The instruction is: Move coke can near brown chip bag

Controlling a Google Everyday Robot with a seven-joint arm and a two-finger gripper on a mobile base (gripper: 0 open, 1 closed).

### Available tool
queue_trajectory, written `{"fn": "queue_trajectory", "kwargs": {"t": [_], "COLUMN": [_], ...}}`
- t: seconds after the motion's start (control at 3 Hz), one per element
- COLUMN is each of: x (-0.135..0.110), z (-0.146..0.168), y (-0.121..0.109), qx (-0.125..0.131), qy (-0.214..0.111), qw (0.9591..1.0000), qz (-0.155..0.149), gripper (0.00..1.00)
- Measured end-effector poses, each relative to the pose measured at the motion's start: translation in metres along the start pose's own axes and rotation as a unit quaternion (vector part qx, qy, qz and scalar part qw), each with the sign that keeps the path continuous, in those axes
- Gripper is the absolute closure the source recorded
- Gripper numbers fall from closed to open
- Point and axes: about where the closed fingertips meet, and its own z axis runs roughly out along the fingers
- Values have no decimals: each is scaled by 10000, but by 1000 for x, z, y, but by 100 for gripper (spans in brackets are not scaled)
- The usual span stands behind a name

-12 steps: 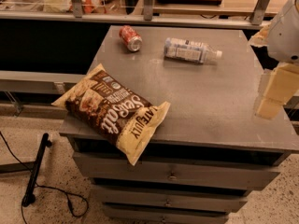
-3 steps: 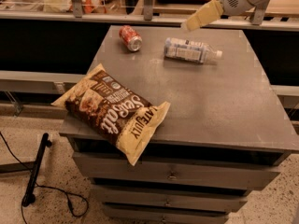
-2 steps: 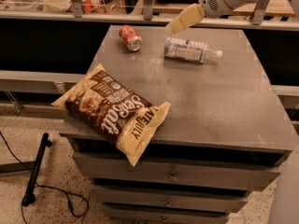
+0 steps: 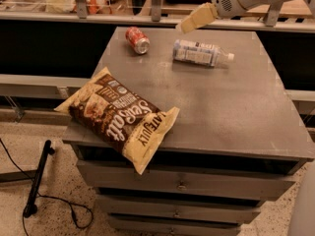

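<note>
The coke can (image 4: 137,40) is small and red and lies on its side at the far left of the grey cabinet top (image 4: 231,107). The brown chip bag (image 4: 118,117) with white "Sea Salt" lettering lies at the front left corner and overhangs the edge. My gripper (image 4: 189,22) hangs in the air above the far edge of the top, to the right of the can and above it. It touches nothing.
A clear plastic bottle (image 4: 201,52) with a pale label lies on its side right of the can, below the gripper. Drawers (image 4: 182,186) sit under the top. A rail and shelf (image 4: 147,18) run behind. A black cable and stand (image 4: 39,181) lie on the floor left.
My arm has swung from the right side of the cabinet up and leftward along the far edge, towards the can. The can, bottle and bag have not moved.
</note>
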Motion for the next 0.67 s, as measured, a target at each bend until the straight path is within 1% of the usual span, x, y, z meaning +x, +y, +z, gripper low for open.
{"fn": "queue_trajectory", "kwargs": {"t": [0.33,0.67], "x": [-1,9], "z": [11,36], "y": [-1,-5], "qx": [267,543], "qy": [83,322], "qw": [9996,9980], "qz": [48,21], "gripper": [0,0]}}
